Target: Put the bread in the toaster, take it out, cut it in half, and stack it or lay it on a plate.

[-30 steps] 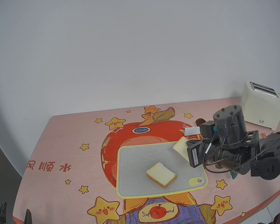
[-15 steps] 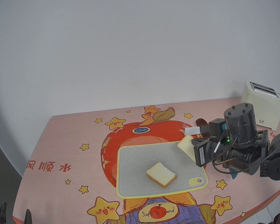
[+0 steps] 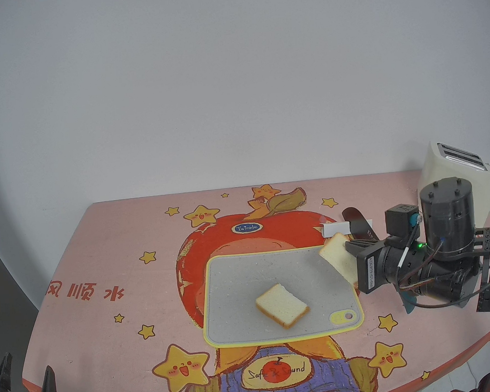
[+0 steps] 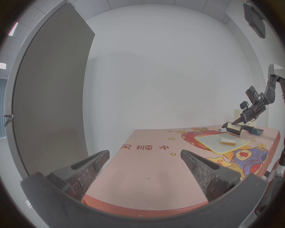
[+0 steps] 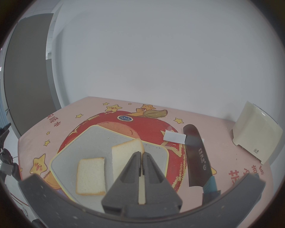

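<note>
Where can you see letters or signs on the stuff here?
Table: red signs near its left edge; words on two oval badges in the drawing.
Toaster: small mark on its side, too tiny to read.
Knife: print on the blade, too blurred to read.

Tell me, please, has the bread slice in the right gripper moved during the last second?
Yes. The held slice has shifted to the robot's right, toward the toaster, measured against the unmoved cutting board.
</note>
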Controlling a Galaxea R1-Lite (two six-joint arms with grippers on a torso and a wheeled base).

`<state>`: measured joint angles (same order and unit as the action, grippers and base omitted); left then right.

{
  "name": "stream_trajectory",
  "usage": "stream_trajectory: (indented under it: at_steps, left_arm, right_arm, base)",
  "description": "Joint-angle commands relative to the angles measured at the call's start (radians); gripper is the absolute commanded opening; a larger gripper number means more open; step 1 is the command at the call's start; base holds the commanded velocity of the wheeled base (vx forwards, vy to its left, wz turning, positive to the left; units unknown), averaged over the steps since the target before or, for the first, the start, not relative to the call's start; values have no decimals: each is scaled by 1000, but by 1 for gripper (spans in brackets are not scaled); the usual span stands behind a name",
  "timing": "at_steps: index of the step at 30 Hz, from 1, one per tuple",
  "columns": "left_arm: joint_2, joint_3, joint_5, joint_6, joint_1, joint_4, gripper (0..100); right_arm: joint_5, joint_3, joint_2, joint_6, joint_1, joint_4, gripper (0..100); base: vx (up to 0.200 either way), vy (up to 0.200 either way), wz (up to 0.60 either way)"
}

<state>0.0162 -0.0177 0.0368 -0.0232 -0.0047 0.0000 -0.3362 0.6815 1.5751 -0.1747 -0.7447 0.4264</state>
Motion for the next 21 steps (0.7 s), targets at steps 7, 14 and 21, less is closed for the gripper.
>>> stream_trajectory:
  at_steps: [7, 14, 21]
  left_arm:
    - [1, 16, 0, 0, 0, 0, 100]
    - [2, 18, 0, -4, -1, -2, 100]
    - [1, 18, 2, -1, -1, -2, 100]
  right_arm:
    - [17, -82, -112, -3, 2, -1, 0]
    - [16, -100, -210, -25, -102, -18, 0]
    - [0, -120, -195, -45, -102, -6, 0]
  base:
    - [0, 0, 0]
    - [0, 0, 0]
    - [0, 0, 0]
